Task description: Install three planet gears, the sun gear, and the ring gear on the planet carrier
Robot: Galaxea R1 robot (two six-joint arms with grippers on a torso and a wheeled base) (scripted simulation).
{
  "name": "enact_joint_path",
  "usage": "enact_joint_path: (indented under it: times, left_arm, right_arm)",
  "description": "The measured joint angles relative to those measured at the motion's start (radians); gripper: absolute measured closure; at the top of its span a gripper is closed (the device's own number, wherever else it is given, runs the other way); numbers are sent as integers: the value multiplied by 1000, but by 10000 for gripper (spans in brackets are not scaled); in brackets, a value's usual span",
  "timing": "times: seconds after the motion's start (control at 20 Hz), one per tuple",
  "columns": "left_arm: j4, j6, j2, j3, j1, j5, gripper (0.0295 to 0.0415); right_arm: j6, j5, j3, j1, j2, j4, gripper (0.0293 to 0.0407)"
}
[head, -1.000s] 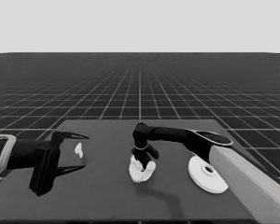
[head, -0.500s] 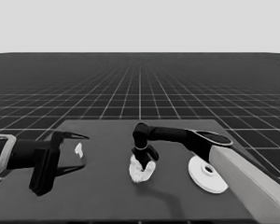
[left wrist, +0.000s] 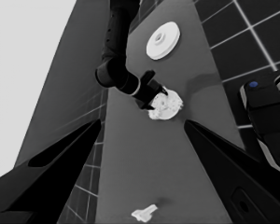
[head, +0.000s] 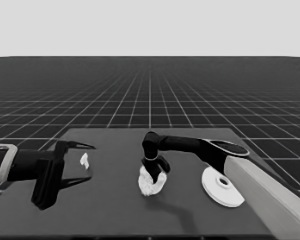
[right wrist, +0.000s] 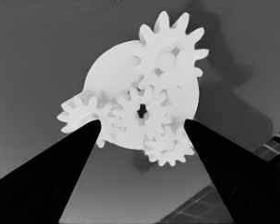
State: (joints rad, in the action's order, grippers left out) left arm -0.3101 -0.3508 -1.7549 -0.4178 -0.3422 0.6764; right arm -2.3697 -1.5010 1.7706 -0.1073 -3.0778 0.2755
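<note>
The right gripper (head: 156, 172) hangs right over the smaller round part (head: 151, 184) at mid-table, and the head view shows little more than a white lump under black fingers. The right wrist view opens it up: four gears (right wrist: 142, 112) sit on that part (right wrist: 107, 79), one at the centre, three around its rim, and the gripper's fingers (right wrist: 51, 172) stand spread to either side, holding nothing. The larger round part (head: 221, 186) lies well apart toward the table's right end, bare on top. The left gripper (head: 72, 162) waits over the left end, fingers apart, with the thin white piece (head: 84, 160) between them, which the left wrist view (left wrist: 143, 213) shows lying on the table.
</note>
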Motion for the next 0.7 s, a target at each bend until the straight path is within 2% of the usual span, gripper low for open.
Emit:
enact_joint_path:
  times: [0.1,0.15,0.2,0.3,0.6,0.65,0.7]
  left_arm:
    - [0,0,0,0,0,0,326]
    - [0,0,0,0,0,0,326]
    - [0,0,0,0,0,0,326]
    - [0,0,0,0,0,0,326]
    - [0,0,0,0,0,0,326]
    - [0,0,0,0,0,0,326]
    - [0,0,0,0,0,0,326]
  right_arm:
    - [0,0,0,0,0,0,315]
    - [393,-26,-39,49,9,-43,307]
    - [640,-37,-57,87,12,-70,309]
    - [876,-40,-68,121,15,-99,314]
    - [998,-38,-72,136,17,-115,315]
    - [1414,110,-528,12,293,103,295]
    - [1677,196,-879,-106,714,234,305]
